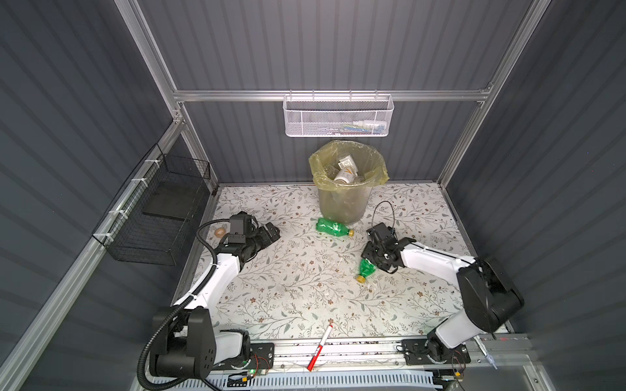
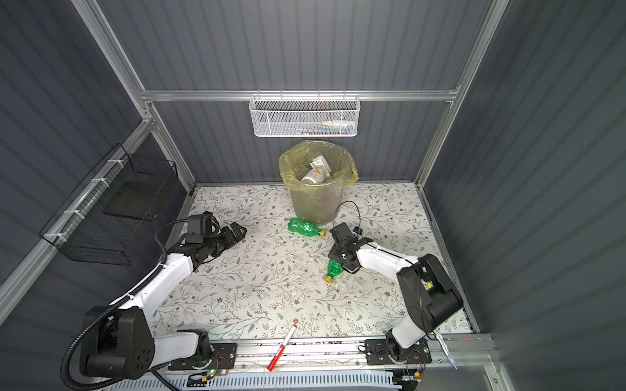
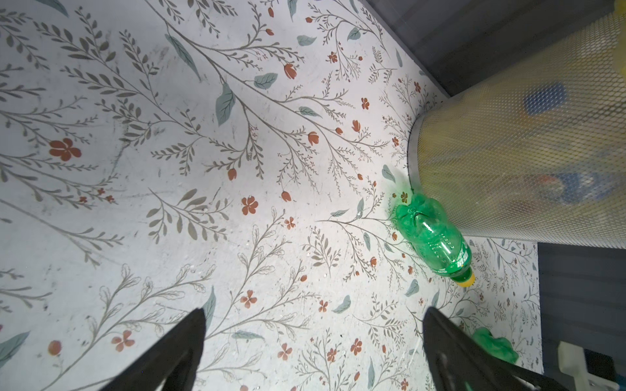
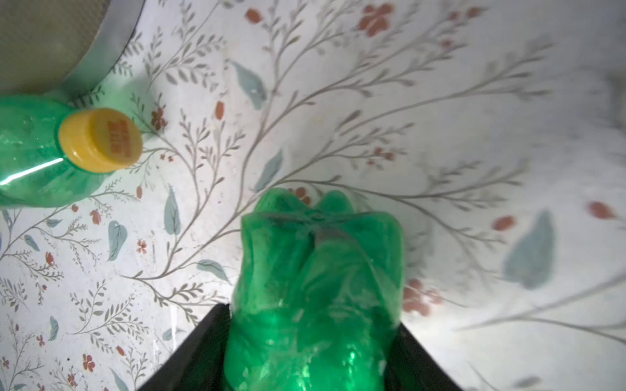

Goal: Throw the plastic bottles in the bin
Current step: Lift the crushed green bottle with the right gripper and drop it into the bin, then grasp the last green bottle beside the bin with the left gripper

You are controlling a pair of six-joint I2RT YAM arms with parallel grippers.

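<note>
Right gripper (image 4: 311, 316) pinches crushed green bottle (image 4: 318, 267) at bin's (image 1: 342, 203) 5 o'clock (left gripper (image 3: 313, 310) wide, empty, at 8 o'clock).

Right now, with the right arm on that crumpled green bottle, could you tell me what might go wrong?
The right jaws hold the crumpled green bottle near its squashed bottom, with the cap end sticking out free, so the soft plastic may slip or swing on the lift. The other green bottle lies right by the bin, where a low pass could knock it rolling.
</note>
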